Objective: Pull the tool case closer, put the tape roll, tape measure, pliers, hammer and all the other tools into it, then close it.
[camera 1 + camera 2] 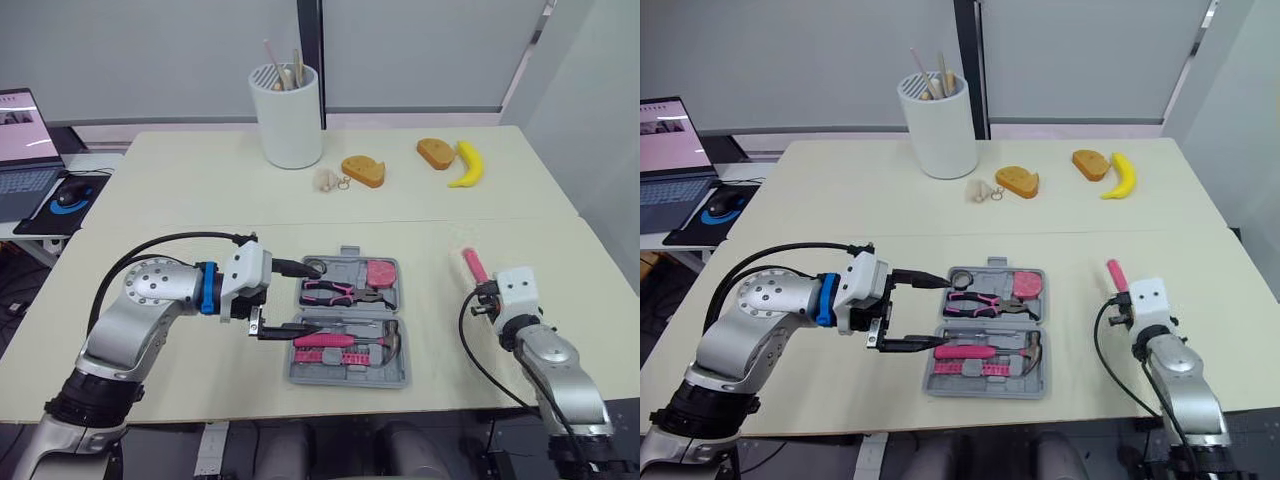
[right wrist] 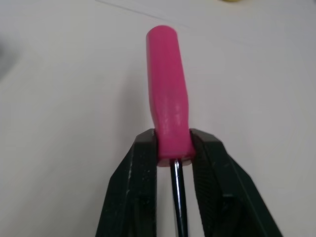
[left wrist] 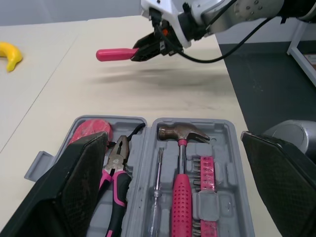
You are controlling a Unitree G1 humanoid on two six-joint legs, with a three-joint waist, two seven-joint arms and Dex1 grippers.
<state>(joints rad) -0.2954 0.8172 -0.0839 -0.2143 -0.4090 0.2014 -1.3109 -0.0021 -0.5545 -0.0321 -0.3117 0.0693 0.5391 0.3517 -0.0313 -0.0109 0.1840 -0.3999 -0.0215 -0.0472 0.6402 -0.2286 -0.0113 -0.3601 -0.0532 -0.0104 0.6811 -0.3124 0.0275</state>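
Progress: the tool case (image 1: 400, 378) lies open at lower centre of the head view, close to the robot, with most of the kit seated in its moulded slots, so the pulling and much of the packing look done.
Left to do: one screwdriver (image 2: 168, 89) is outside the case, at lower right of the head view; after it goes in, the case needs closing.
Tabletop (image 1: 200, 190): a broad, pale cream, matte slab with a seam across the middle.
Tool case: grey hard plastic, rectangular with rounded corners, both halves ribbed into shaped recesses.
Left tool (image 1: 305, 300): black fingers spread wide, reaching in over the case's left side, gripping nothing.
Right tool (image 2: 173, 136): black ridged fingers pinching the screwdriver just above its bare steel shaft.
Hammer (image 3: 181, 133): steel claw head and textured pink grip, in the lower half of the case.
Pliers (image 3: 114, 173): grey metal jaws and pink-and-black handles, in the upper half.
Screwdriver: a smooth, glossy pink handle, rounded at the end.
Tape measure (image 1: 379, 271): apparently the rounded pink-red body at the case's upper right.
Tape roll (image 1: 962, 278): probably the small dark ring at the case's upper left, beside a left fingertip.
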